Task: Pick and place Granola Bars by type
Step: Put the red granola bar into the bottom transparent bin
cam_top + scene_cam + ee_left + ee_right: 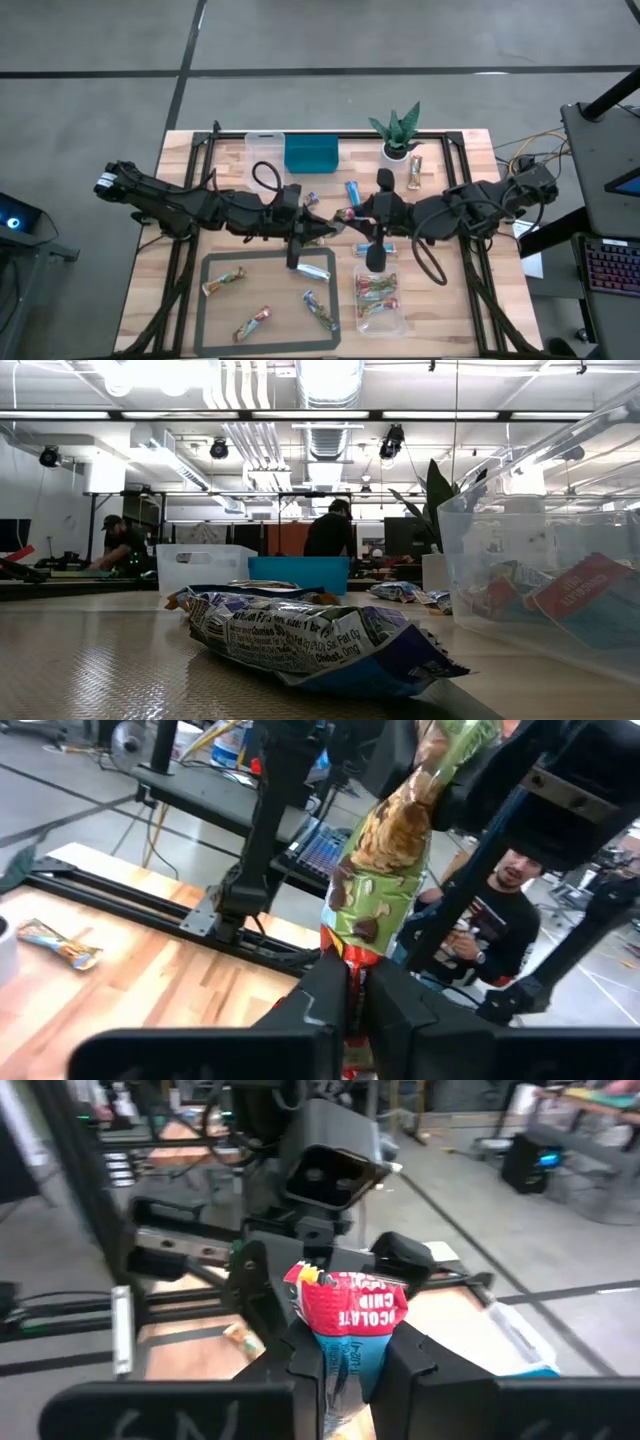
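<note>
Above the middle of the wooden table (180, 160), both arms meet over one green-and-red granola bar (385, 850); the left gripper (352, 995) pinches its red end with jaws pressed tight, and the right gripper (350, 1355) pinches the same bar's other end, jaws likewise shut on the wrapper; the bar's long axis runs gripper to gripper, so both arms are equally near and the coming move likely turns on which one lets go. The clear tub (380, 305) below the right arm holds several green-and-red bars; the grey tray (205, 300) holds four scattered bars; a blue bar (353, 191) lies loose near the teal bin (311, 155).
</note>
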You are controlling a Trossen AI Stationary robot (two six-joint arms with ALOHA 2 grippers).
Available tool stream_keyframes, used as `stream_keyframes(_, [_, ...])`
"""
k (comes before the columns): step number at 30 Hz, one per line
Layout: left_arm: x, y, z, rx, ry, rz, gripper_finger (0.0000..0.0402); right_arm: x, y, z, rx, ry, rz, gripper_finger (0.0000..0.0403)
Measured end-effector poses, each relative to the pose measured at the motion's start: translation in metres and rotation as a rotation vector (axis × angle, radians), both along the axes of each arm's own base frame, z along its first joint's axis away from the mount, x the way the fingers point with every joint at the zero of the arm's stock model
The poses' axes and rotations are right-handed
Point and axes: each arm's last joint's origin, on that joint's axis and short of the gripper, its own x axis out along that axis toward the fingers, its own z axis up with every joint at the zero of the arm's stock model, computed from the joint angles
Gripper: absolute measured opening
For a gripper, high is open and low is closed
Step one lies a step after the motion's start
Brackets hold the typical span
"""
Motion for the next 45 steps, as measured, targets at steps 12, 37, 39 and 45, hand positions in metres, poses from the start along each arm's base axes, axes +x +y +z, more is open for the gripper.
stream_keyframes(12, [-0.024, 0.005, 0.023, 0.017, -0.083, -0.112, 0.0155, -0.019, -0.008, -0.010, 0.012, 0.177, 0.008, 0.0033])
stream_keyframes(37, [-0.047, 0.015, 0.015, 0.038, 0.118, -0.139, 0.0167, 0.012, 0.036, -0.099, 0.223, 0.801, 0.268, 0.0033])
stream_keyframes(39, [-0.047, 0.016, 0.015, 0.038, 0.117, -0.137, 0.0167, 0.014, 0.046, -0.107, 0.227, 0.843, 0.295, 0.0033])
stream_keyframes(45, [-0.047, 0.017, 0.013, 0.036, 0.139, -0.138, 0.0168, 0.018, 0.069, -0.132, 0.230, 0.963, 0.336, 0.0033])
